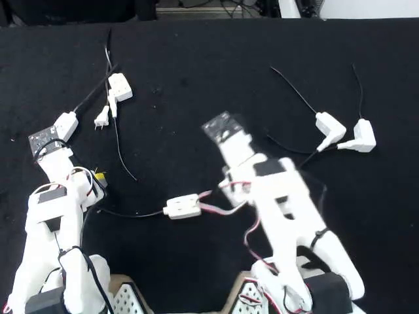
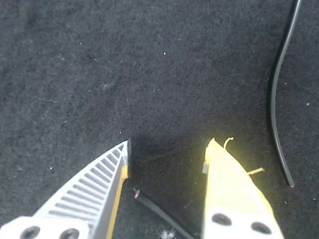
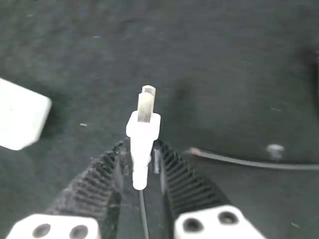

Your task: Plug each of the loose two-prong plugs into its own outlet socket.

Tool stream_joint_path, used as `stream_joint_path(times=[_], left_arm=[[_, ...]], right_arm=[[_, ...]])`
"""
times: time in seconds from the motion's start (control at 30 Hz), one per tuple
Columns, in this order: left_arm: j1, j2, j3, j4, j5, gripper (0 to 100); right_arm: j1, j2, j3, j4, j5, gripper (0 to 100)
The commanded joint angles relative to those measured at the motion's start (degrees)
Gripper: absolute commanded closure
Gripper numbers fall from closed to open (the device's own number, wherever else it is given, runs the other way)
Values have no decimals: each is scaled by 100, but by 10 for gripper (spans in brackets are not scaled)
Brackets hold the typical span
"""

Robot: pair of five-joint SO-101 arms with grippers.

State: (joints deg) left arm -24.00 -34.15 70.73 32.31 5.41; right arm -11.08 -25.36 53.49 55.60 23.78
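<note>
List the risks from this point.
The right gripper pinches the plug by its narrow rear only, so it may tilt or slip when pressed in. The left gripper stands open with a black cable between its fingers; closing there would likely snag cable, not a plug.

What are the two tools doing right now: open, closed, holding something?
Left tool: open, holding nothing.
Right tool: closed on a white two-prong plug.
</note>
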Motion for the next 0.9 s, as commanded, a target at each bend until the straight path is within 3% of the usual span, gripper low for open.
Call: stream_joint_path(times=[0.0,0.1,0.33,0.57,0.87], left_arm=[[-66,-123,-92,-70,35,755],[-66,-123,-92,-70,35,755],[-66,-123,-92,-62,35,755],[-66,-123,-92,-70,26,755],[-66,-123,-92,-70,26,755]], right_arm=[[264,-13,-681,580,273,988],[88,-13,-382,387,273,988],[-246,22,1051,-1222,229,987],[-316,22,989,-949,229,896],[-334,31,901,-1143,-290,896]])
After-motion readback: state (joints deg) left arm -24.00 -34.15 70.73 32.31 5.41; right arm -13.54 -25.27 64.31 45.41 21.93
